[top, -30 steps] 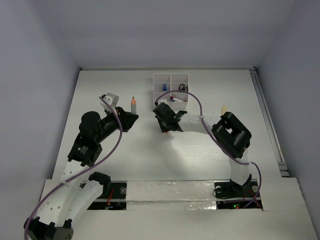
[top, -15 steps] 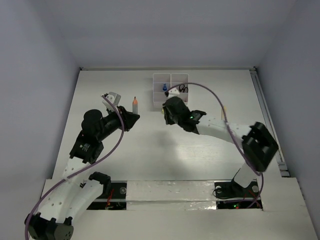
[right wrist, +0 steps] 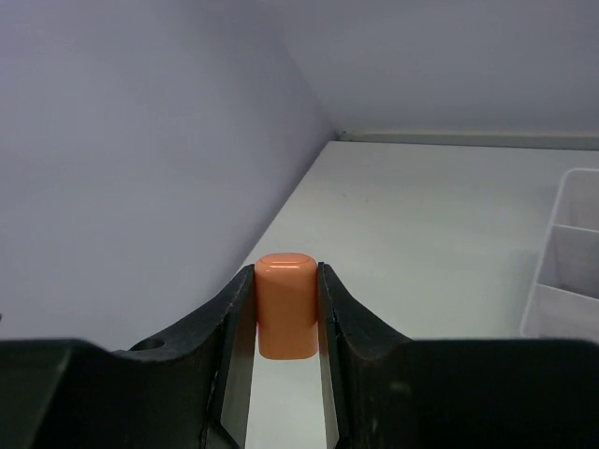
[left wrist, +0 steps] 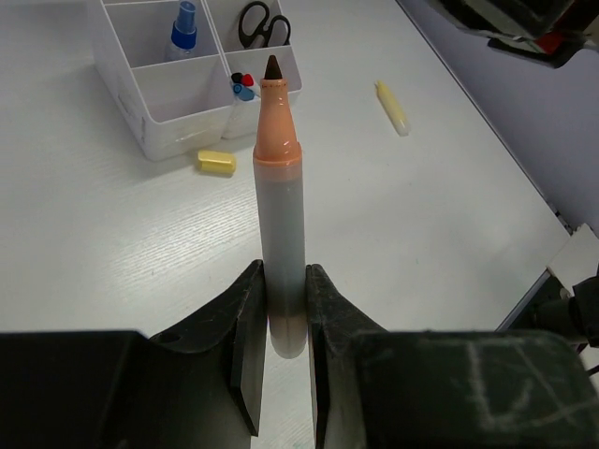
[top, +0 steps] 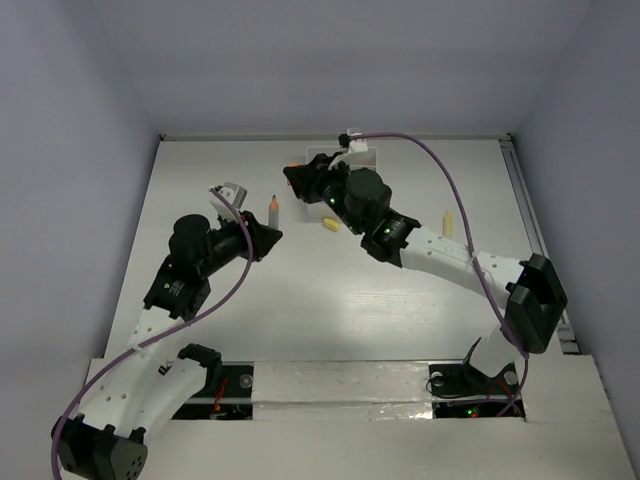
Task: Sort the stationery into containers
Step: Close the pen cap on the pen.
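While both arms hang over the far half of the worktop (top: 300,310), each has something pinched. From the left wrist I see the left gripper (left wrist: 284,290) closed to a narrow gap around the lower end of a marker (left wrist: 281,187), its fingers (left wrist: 248,327) pressing the grey barrel from both sides; the marker's orange neck and bare dark tip point away from the camera. From above, that marker (top: 272,210) sits over the left half of the worktop, toward the far edge. The right gripper (right wrist: 285,281) is drawn in tight on an orange cap (right wrist: 285,309), held upright between the fingers, and from above it (top: 297,180) hovers just beyond the marker's tip. The organiser tray (left wrist: 159,131) stands by the middle of the far edge, largely hidden under the right arm in the overhead view. I can make out scissors (left wrist: 262,21) in one compartment, a blue-topped bottle (left wrist: 183,21) in the one beside it, and pens (left wrist: 241,82) in a nearer one. A yellow eraser (left wrist: 215,162) lies on the worktop just outside the tray's near wall, and a cream tube (left wrist: 392,107) lies well apart, toward the right edge.
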Available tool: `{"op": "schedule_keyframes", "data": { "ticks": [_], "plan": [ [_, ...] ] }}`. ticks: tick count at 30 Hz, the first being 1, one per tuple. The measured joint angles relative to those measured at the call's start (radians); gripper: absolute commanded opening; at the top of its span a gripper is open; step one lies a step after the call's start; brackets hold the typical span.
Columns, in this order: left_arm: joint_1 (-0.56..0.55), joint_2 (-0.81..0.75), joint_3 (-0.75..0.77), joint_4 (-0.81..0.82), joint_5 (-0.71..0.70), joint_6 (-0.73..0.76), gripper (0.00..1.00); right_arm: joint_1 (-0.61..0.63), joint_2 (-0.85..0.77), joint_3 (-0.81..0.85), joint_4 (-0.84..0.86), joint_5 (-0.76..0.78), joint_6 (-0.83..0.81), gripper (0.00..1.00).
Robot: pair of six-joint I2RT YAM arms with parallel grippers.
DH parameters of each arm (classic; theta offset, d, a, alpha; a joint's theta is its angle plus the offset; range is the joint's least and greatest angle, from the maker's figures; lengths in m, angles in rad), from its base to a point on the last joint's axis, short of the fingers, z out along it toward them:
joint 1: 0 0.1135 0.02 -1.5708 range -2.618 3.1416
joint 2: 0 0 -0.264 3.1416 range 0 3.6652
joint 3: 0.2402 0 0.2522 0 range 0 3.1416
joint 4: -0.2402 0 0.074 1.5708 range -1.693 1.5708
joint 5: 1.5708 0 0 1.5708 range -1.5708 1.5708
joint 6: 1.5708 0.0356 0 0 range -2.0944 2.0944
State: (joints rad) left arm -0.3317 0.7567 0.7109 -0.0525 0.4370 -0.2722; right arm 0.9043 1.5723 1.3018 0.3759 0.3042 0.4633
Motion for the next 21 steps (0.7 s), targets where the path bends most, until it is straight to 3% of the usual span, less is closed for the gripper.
{"op": "schedule_keyframes", "data": {
  "ticks": [21],
  "plan": [
    [0.0, 0.001, 0.0, 0.0, -0.004, -0.003, 0.0, 0.095, 0.093, 0.077, 0.074, -0.015, 0.025, 0.0]
  ]
}}
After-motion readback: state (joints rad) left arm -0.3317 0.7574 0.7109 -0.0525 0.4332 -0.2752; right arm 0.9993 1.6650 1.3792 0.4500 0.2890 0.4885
